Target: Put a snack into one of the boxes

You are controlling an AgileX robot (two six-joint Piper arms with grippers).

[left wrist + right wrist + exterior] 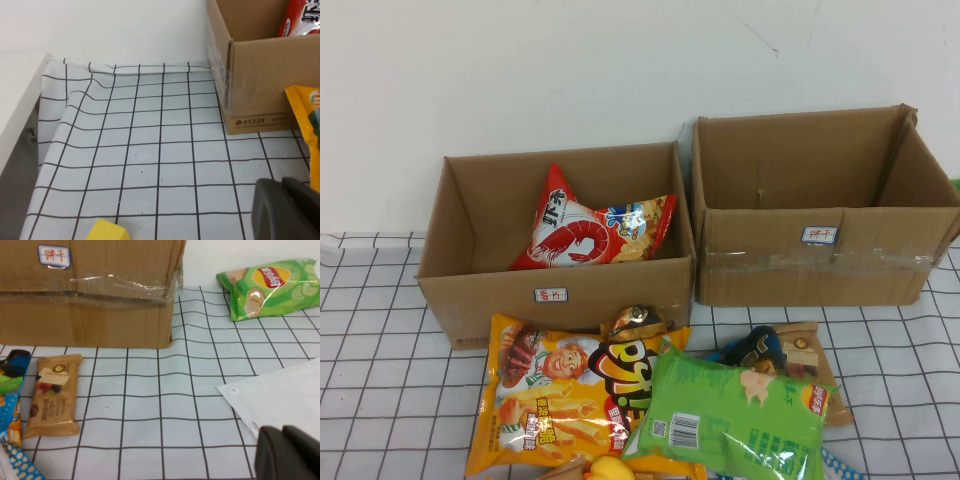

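Fingers unreadable on left gripper (287, 210) and right gripper (287, 452); left box (260, 80) reads "95338".

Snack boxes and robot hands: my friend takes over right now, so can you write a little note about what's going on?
Left hand: well above the tablecloth, left of the left box; grip unclear.
Right hand: well above the tablecloth, right of the right box; grip unclear.
Done: a red shrimp snack bag lies in the left box. The right box shows nothing inside.
Left: the yellow chip bag, the green Lay's bag and the brown snack bar lie in front of the boxes. Pick one and box it.
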